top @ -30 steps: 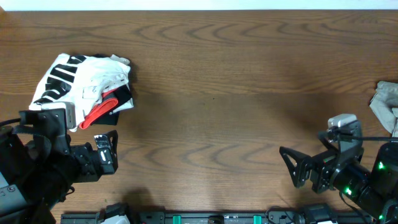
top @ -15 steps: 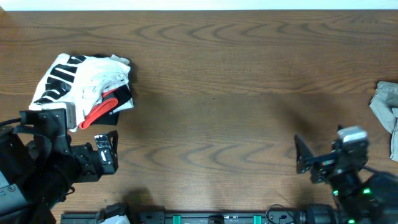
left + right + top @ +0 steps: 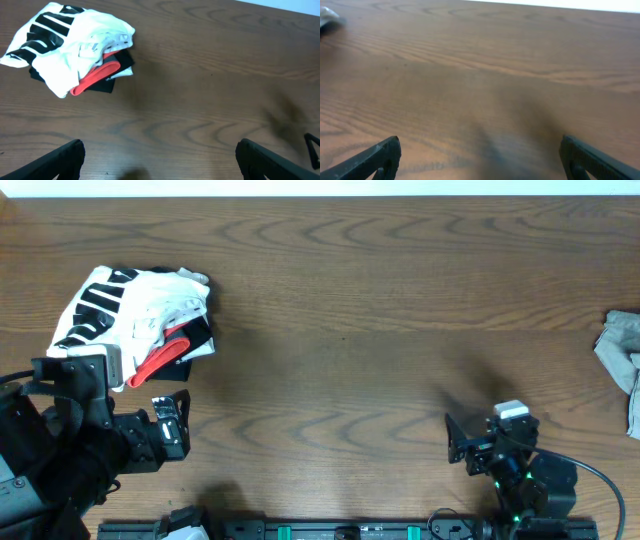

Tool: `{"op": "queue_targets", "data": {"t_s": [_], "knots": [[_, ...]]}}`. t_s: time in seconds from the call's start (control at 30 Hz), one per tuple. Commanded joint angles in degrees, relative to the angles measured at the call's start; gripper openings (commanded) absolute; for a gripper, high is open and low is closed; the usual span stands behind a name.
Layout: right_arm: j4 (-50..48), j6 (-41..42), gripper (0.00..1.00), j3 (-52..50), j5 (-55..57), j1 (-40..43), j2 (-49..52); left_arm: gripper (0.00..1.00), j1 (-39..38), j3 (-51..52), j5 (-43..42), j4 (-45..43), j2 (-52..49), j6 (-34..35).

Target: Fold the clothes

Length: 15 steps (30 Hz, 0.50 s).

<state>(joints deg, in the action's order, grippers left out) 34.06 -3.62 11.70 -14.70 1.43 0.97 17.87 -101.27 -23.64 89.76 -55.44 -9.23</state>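
My left gripper point(image 3: 160, 148) and right gripper point(image 3: 480, 142) both gape wide and hold nothing. The crumpled white cotton T-shirt with black lettering point(image 3: 128, 305) lies heaped on a black garment with a red band point(image 3: 168, 361), just beyond my left gripper. I should lift the shirt clear, then spread it on the brown wooden table point(image 3: 350, 310) to its right, short of the far edge.

The T-shirt point(image 3: 135, 305) is white, with thick black block letters printed on one side. The other garment point(image 3: 203, 332) is black and has a bright red band point(image 3: 158, 365). The table point(image 3: 350, 300) is brown wood with darker, wavy grain lines. The small cloth point(image 3: 620, 345) is plain grey-beige. The left gripper point(image 3: 160, 165) and the right gripper point(image 3: 480, 160) are both black.
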Motion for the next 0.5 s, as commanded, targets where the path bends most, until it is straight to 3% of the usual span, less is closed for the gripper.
{"op": "queue_targets", "data": {"t_s": [0.0,0.47], "knots": [[-3.3,-0.72,0.99,-3.37,-2.91,0.44,-0.66,0.98,-0.17,0.07,-0.35,0.0,-0.02,-0.13],[-4.31,-0.74,0.99,-3.48,-2.4,0.44,-0.26,0.98,-0.17,0.07,-0.33,0.0,-0.02,-0.13]]}}
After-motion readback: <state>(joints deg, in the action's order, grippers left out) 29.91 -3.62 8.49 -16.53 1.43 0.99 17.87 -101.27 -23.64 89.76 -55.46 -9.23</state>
